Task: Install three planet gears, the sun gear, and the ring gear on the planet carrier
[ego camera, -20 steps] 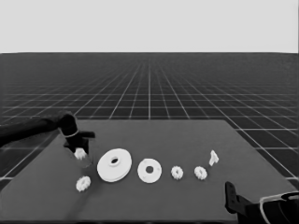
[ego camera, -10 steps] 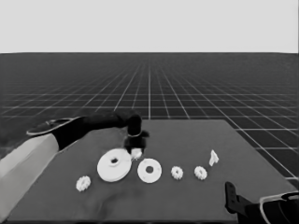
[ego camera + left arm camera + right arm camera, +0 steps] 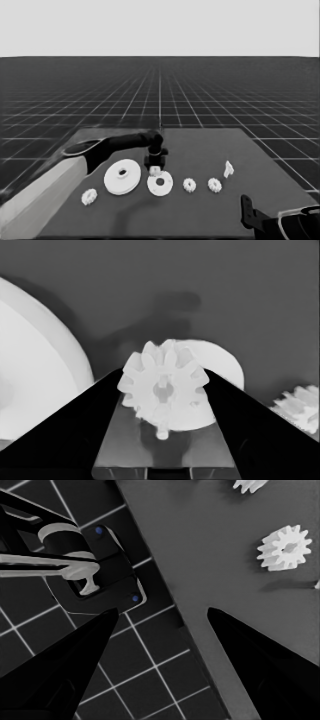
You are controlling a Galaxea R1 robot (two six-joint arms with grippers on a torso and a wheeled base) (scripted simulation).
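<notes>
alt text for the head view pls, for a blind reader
The left gripper holds a small gear just over the smaller round part, beside the larger round part. Three more gears and a thin white piece lie on the dark table.

This is a simulated test bench, not a real room. A dark table point(image 3: 280, 165) stands alone on a floor point(image 3: 225, 90) drawn as a pale grid that runs off to a flat horizon, with a blank pale band of sky above it. There are no walls, shelves or furniture around it. Plain white machine parts lie loose on the tabletop, among them small toothed gears point(image 3: 189, 185). Past the table's corner sits dark machinery point(image 3: 95, 575) with pale bands and small blue lights, probably part of the robot's own body.
</notes>
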